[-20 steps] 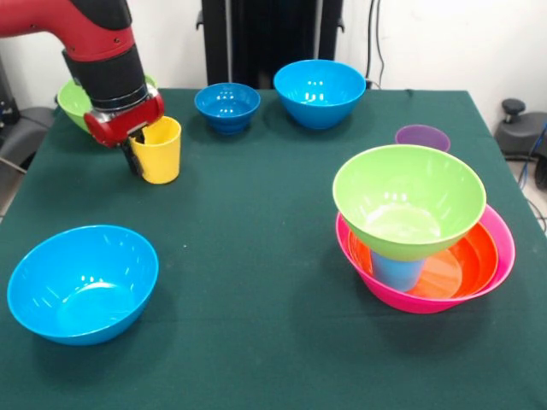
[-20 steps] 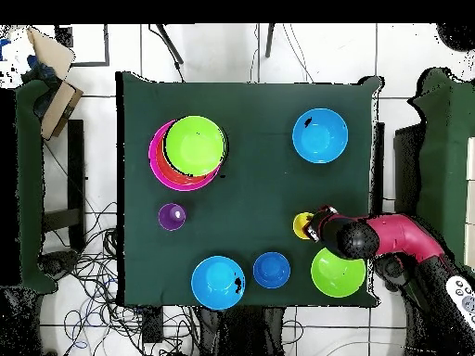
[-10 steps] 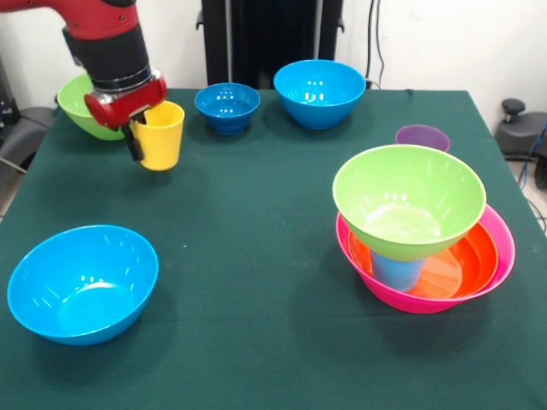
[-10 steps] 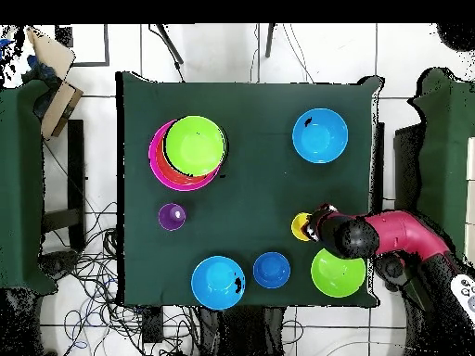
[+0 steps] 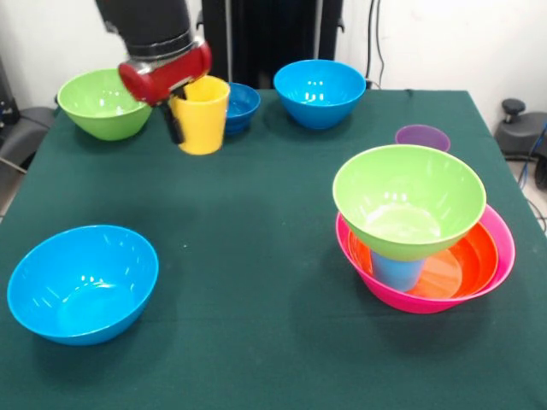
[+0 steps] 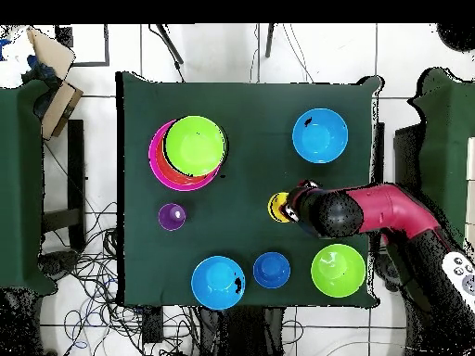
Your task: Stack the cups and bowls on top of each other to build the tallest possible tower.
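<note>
My gripper (image 5: pixel 185 109) (image 6: pixel 291 206) is shut on the rim of the yellow cup (image 5: pixel 202 115) (image 6: pixel 277 206), which hangs upright above the table. The tower stands at the front view's right. Its base is the large pink bowl (image 5: pixel 502 253) (image 6: pixel 154 154), with the orange bowl (image 5: pixel 468 254) nested inside. A light blue cup (image 5: pixel 397 270) stands in the orange bowl, and a lime green bowl (image 5: pixel 408 201) (image 6: pixel 195 146) rests on it. The purple cup (image 5: pixel 422 137) (image 6: pixel 171 217) stands behind the tower. The small dark-blue footed bowl (image 5: pixel 243 101) (image 6: pixel 271 270) is partly hidden behind the yellow cup.
A bright blue bowl (image 5: pixel 319 92) (image 6: pixel 218 282) sits at the far edge. Another bright blue bowl (image 5: pixel 83 282) (image 6: pixel 320 135) sits at the near left. A second lime green bowl (image 5: pixel 102 102) (image 6: pixel 337 270) stands at the far left corner.
The gripper has lifted the yellow cup off the table and carried it rightward in the front view, away from the lime green bowl and in front of the dark-blue bowl.
</note>
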### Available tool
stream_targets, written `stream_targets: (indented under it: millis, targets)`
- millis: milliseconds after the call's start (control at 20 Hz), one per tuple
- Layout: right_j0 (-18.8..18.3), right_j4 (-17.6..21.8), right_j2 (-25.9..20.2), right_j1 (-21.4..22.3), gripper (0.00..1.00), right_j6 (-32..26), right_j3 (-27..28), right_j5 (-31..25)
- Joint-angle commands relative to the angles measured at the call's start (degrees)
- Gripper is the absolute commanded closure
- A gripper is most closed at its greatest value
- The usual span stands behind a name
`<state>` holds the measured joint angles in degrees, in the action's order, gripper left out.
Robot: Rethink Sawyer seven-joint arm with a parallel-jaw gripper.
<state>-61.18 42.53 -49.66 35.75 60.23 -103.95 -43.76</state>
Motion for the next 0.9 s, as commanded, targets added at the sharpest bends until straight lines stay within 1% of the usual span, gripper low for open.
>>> stream_targets:
  millis: [50, 300, 500, 650, 900]
  targets:
    - [7.55, -7.94, 1.16, 6.26, 1.00, 9.91, 1.31, -5.41]
    - [12.48, -12.87, 4.40, 9.45, 1.00, 10.89, 4.45, -9.42]
    - [15.66, -15.04, 6.91, 9.87, 1.00, 11.61, 7.36, -10.92]
    - [15.71, -17.00, 7.37, 10.90, 1.00, 10.75, 7.37, -11.02]
    - [17.46, -20.38, 9.00, 12.40, 1.00, 11.86, 9.21, -12.08]
